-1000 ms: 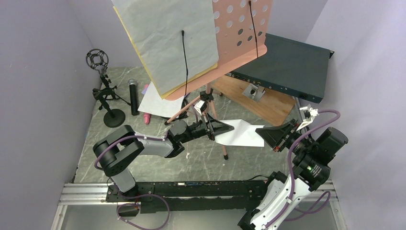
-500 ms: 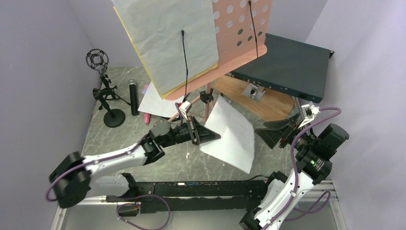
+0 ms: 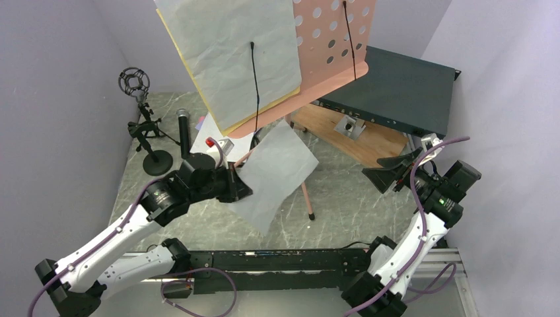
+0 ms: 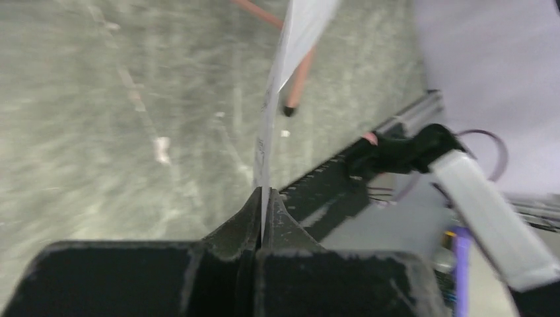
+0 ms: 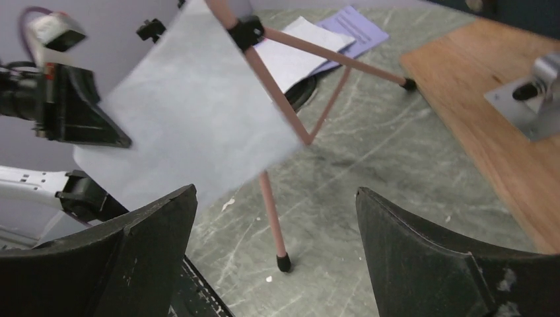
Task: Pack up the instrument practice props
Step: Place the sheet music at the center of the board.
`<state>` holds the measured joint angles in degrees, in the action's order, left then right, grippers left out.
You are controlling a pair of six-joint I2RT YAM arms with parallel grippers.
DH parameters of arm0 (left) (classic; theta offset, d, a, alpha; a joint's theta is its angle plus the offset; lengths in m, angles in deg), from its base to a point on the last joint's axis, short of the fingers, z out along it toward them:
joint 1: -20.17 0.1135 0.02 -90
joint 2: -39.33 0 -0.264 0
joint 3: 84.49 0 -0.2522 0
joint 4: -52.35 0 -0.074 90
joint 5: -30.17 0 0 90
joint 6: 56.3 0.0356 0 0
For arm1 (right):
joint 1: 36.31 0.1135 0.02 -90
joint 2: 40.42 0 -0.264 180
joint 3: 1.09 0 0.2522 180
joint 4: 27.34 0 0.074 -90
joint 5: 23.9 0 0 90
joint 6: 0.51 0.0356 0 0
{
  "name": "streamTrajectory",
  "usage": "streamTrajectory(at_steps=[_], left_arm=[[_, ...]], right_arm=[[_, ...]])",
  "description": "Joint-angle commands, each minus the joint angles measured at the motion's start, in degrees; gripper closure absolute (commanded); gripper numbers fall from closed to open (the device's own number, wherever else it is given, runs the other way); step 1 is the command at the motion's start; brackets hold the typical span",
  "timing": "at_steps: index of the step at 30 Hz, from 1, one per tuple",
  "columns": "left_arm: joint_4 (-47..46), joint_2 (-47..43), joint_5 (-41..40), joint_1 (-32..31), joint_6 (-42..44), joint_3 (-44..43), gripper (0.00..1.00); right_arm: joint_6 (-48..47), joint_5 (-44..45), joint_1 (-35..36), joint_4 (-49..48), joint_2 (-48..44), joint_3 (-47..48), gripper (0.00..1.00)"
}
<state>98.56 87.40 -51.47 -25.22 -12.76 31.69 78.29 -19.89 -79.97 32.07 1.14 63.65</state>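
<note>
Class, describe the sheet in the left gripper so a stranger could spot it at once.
Find the pink perforated music desk, then its tripod legs below. Beside them a white sheet hangs in the air, pinched at one edge by the left gripper. The other pages rest on the desk or lie flat on the table.

You have soft, even light from overhead, bright enough, leaving only faint shadows on the table [image 3: 343, 211]. Your left wrist view is smeared with motion blur, the white page [image 4: 297, 33] included; your right wrist view is fairly sharp.
</note>
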Motion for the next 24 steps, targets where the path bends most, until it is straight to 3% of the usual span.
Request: streamTrajectory(at_steps=[1, 8, 10, 18, 24], left_arm=[[17.67, -1.1, -14.43, 0.5, 12.29, -7.01, 1.0], [19.52, 4.78, -33.39, 2.36, 22.26, -10.61, 1.0], [17.28, 6.31, -35.35, 5.17, 25.02, -10.84, 1.0], [3.05, 13.43, -24.5, 22.74, 30.19, -11.54, 1.0], [-3.8, 23.89, -9.43, 33.7, 29.34, -16.61, 1.0]], right_arm=[[-2.29, 2.44, 0.24, -9.37, 1.94, -4.12, 0.07], [0.33, 2.45, 0.35, -16.27, -1.21, -9.22, 0.06], [0.89, 2.74, 0.62, -16.73, -2.68, -9.53, 0.05], [4.34, 4.15, 1.42, -20.71, -9.33, -12.76, 0.02], [3.1, 5.36, 2.12, -19.78, -11.11, -13.03, 0.01]])
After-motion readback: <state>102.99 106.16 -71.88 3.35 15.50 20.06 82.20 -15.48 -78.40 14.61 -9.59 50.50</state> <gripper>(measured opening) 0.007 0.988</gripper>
